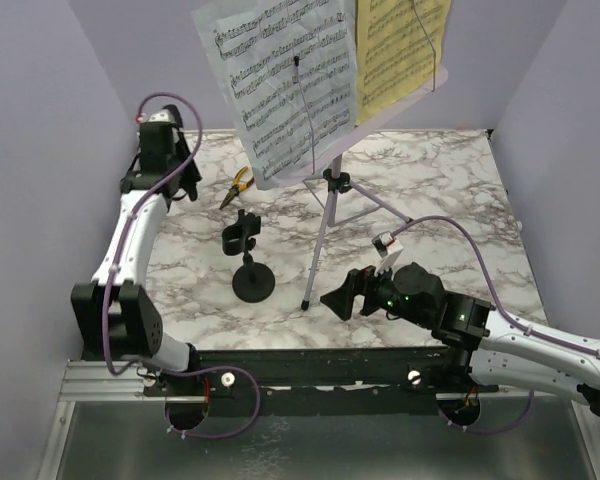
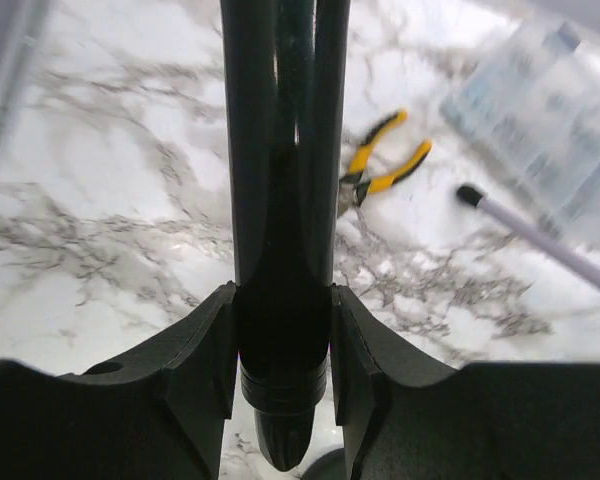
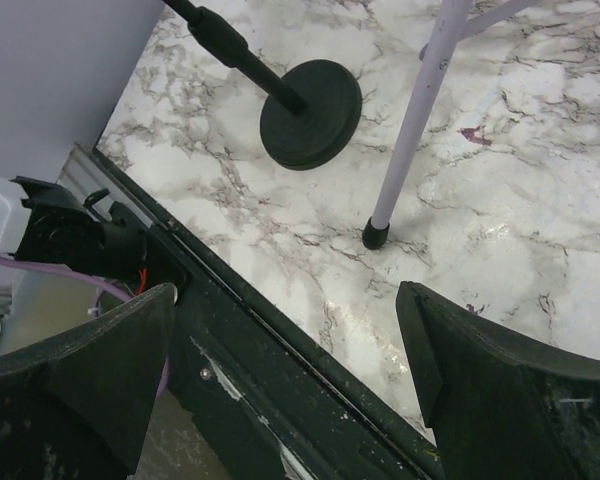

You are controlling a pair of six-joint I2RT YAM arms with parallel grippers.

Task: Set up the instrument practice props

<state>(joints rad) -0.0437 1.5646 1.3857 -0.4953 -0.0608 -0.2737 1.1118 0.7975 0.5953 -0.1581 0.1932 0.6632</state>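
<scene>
Pinching the mic [image 2: 280, 200] in the left gripper [image 2: 283, 345], behind and left of the mic stand [image 1: 251, 275]. Spread wide at the right gripper [image 3: 285, 340], right of that stand.

Black microphone [image 2: 280, 250]; lilac music stand [image 1: 323, 235]

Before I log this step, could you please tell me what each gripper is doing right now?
Left gripper: closed on the mic.
Right gripper: open, empty.
</scene>
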